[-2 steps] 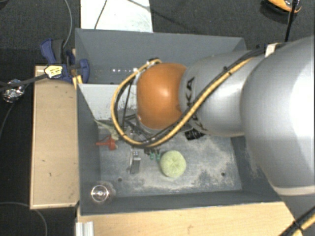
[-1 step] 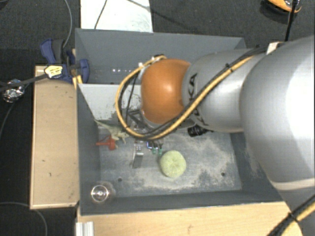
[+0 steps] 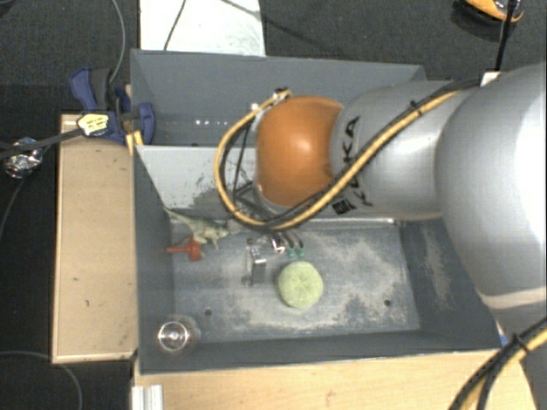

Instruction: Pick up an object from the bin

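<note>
My gripper (image 3: 273, 261) hangs under the orange wrist cover, low over the bin floor near the middle. It is open, with bare floor between its fingers. A round pale-green spongy ball (image 3: 300, 284) lies just to the right of and below the gripper, close to one fingertip (image 3: 257, 270) but not between the two. To the left, a small greenish toy dinosaur (image 3: 202, 227) rests at the foot of the bin's sloped left wall. A small red piece (image 3: 185, 248) lies right beneath the dinosaur.
A clear round cup (image 3: 173, 335) sits in the bin's front left corner. The thick silver arm covers the bin's right and back parts. The floor right of the ball is scuffed grey metal.
</note>
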Tool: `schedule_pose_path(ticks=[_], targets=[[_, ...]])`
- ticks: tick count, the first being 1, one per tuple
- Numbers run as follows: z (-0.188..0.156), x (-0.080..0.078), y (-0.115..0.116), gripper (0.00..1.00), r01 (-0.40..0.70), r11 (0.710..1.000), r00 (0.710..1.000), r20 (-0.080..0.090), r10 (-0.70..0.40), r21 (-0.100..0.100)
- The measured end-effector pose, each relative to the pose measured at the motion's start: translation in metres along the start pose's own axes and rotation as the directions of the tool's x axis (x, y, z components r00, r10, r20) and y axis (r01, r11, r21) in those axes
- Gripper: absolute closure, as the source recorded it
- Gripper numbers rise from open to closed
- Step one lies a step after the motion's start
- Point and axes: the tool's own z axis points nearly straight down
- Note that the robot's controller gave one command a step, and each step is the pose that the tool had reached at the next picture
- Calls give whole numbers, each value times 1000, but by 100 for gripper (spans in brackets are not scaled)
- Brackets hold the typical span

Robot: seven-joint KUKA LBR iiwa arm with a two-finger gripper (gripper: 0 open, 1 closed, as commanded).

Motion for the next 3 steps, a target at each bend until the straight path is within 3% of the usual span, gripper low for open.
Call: schedule_pose_path(ticks=[1, 2, 3], targets=[[-7, 2, -53, 0, 44, 999, 999, -3, -44, -1], [-36, 30, -82, 0, 187, 982, 982, -4, -187, 1], [-37, 42, -85, 0, 260, 966, 966, 6, -260, 2]])
